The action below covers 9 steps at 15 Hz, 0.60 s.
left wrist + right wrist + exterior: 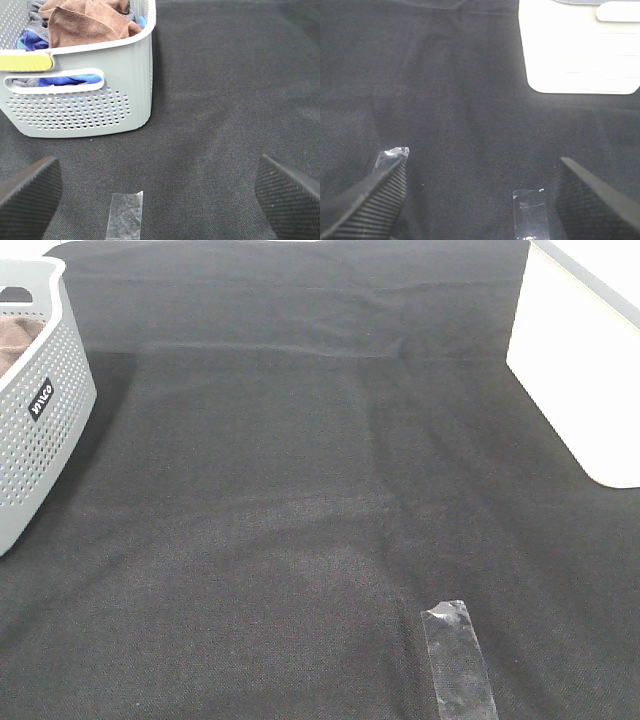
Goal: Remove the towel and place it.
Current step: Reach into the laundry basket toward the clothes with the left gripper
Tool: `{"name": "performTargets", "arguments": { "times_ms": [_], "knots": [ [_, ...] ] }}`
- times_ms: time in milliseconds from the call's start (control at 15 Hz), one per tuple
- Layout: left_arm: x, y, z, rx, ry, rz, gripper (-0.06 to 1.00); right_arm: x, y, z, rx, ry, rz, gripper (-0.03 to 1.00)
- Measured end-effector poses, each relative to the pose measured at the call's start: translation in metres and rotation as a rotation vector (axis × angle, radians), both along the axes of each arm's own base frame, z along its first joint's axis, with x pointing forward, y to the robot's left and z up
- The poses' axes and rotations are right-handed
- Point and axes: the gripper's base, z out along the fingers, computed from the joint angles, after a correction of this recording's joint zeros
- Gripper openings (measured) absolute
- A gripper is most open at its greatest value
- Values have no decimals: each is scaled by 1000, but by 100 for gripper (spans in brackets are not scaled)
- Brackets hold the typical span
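Note:
The light-brown towel [90, 22] lies crumpled on top of other cloths inside a grey perforated basket [80, 107]. In the exterior high view only a bit of the towel [15, 340] shows inside the basket [40, 430] at the far left edge. My left gripper [160, 200] is open and empty, high over the black cloth, a short way in front of the basket. My right gripper [480, 200] is open and empty over the black cloth. Neither gripper shows in the exterior high view.
Blue and grey cloths [70, 80] lie under the towel in the basket. A black cloth [300, 490] covers the table. Clear tape strips [458, 658] [125, 217] [530, 212] stick to it. A white surface [580, 370] shows at the right.

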Motion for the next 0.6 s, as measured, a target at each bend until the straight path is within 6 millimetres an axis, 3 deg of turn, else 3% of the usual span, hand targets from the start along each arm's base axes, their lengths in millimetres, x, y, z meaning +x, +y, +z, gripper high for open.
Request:
{"name": "performTargets", "arguments": {
  "times_ms": [333,467,600],
  "knots": [
    [0,1,2,13,6,7,99,0,0,0,0,0,0,74],
    [8,1,22,56,77,-16,99,0,0,0,0,0,0,74],
    [29,1,55,171,191,-83,99,0,0,0,0,0,0,74]
  ]
}}
